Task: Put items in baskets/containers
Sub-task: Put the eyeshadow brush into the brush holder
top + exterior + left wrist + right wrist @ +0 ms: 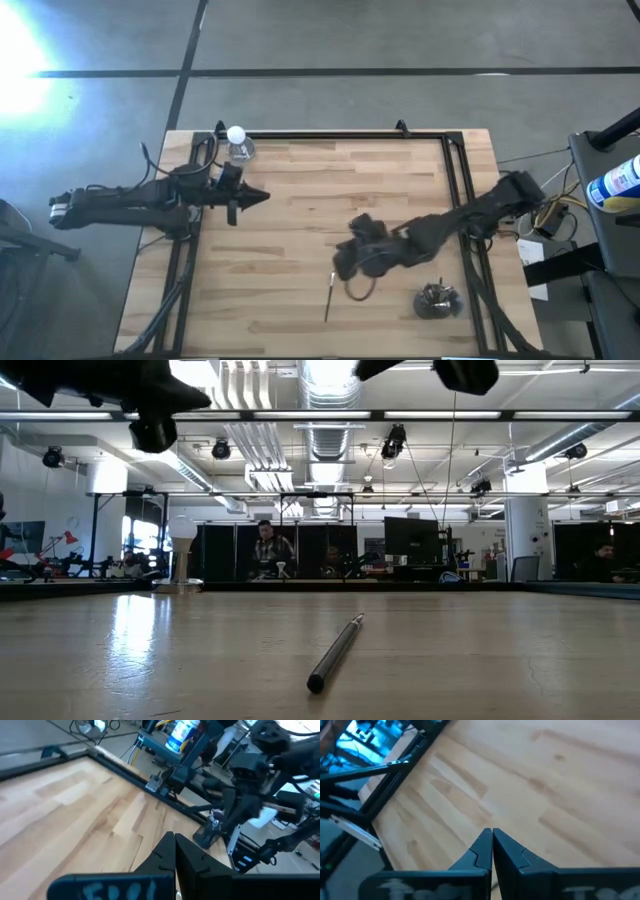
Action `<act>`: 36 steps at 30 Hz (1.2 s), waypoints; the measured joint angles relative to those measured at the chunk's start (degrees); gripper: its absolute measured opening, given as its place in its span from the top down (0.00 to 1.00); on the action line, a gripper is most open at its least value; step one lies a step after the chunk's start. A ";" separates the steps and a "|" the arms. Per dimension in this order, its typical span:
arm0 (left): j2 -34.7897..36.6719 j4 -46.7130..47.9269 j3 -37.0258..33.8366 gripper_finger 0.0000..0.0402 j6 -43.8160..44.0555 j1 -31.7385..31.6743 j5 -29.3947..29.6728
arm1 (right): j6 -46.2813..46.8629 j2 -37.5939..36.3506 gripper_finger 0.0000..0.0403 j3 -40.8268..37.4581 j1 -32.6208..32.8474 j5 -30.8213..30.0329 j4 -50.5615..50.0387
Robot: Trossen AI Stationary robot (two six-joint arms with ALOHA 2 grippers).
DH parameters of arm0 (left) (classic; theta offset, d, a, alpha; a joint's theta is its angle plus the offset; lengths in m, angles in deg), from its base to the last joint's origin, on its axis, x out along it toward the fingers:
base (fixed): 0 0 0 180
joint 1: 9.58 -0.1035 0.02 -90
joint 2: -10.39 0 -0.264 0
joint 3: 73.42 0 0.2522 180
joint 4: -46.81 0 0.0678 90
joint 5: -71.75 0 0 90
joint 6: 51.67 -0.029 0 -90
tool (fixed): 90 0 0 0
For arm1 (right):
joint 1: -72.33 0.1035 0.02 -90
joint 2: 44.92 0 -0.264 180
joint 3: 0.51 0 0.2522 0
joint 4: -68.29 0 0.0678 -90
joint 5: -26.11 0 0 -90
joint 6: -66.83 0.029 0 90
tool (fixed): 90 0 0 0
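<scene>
One thin dark brush point(328, 297) lies flat on the wood near the table's near edge; the low view shows the brush point(335, 652) on its side. The small dark cup point(437, 300) stands to its right with several brushes upright in it, and the left wrist view shows this cup point(206, 834) too. My right gripper point(345, 265) hangs shut above the table just beyond the lying brush, with its fingers point(492, 840) closed on nothing. My left gripper point(255, 197) waits shut at the table's left, fingers point(175, 845) together.
A white round-topped object point(237, 141) stands at the far left corner. A black frame rail point(340, 135) runs along the far edge and down both sides. Bare wood point(300, 190) spreads between the arms. Dark arm parts point(150, 400) hang high in the low view.
</scene>
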 joint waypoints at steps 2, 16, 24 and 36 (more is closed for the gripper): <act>1.86 0.12 -2.12 1.00 0.87 0.00 0.00 | 4.50 3.67 0.98 3.19 -0.25 1.27 -0.90; 7.29 0.08 -9.26 1.00 2.42 0.00 0.02 | 32.16 22.43 0.86 15.51 -2.15 18.27 -9.17; 7.29 0.56 -9.24 1.00 2.11 0.00 -2.42 | 36.50 30.29 0.67 18.44 -3.72 22.93 -13.79; 7.31 1.29 -9.24 1.00 0.75 0.00 -3.75 | 36.88 34.77 0.70 18.24 -6.95 24.18 -13.79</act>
